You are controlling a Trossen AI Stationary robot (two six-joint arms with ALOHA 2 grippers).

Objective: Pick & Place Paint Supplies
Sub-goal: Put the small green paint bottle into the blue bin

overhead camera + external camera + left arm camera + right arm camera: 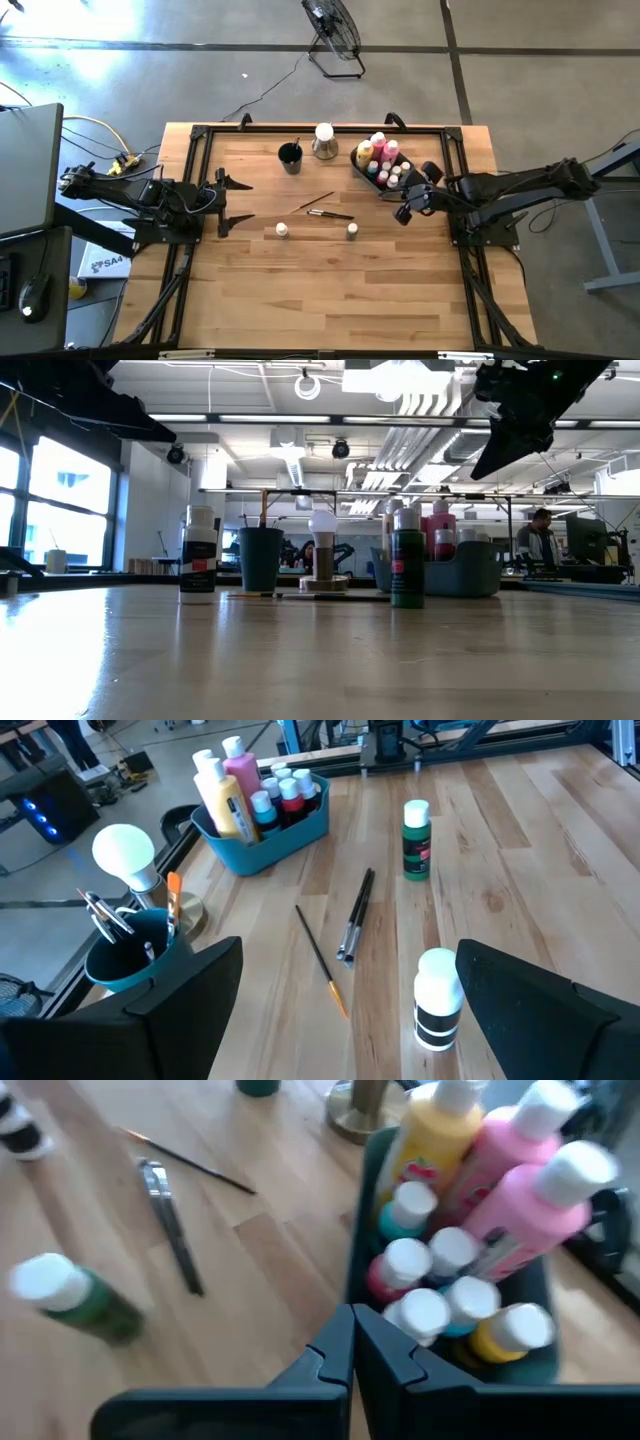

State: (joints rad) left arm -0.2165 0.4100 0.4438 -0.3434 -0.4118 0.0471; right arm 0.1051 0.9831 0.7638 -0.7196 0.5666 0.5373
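Most of the paint supplies already stand in the bin (358,160) near the far right corner of the table (330,290): a yellow bottle (432,1140), two pink bottles (535,1195) and several small white-capped pots (425,1305) packed close together. What is left outside lies near the middle of the table: a green bottle (416,840) with a white cap, a white bottle (437,1000) with a black label and a white cap towards the left edge, and between them two thin brushes (355,912), one of them touching a third, thinner brush (320,958) or lying just beside it; I cannot tell which. A dark cup (290,157) with brushes inside and a lamp (324,140) with a white bulb stand near the far edge. The right gripper (353,1345) hangs above the near rim of the bin with its fingers closed tight together and nothing between them. The left gripper (240,200) waits near the left edge with its fingers wide apart and empty, the white bottle just in front of it. I think the danger from here is this: the bin is crowded, so another bottle pushed in could tip the tall pink ones or knock a pot out over the rim. Also the brushes are thin and lie flat, so closing fingers may slide over them or push them away, and a careless reach could knock over an upright bottle.
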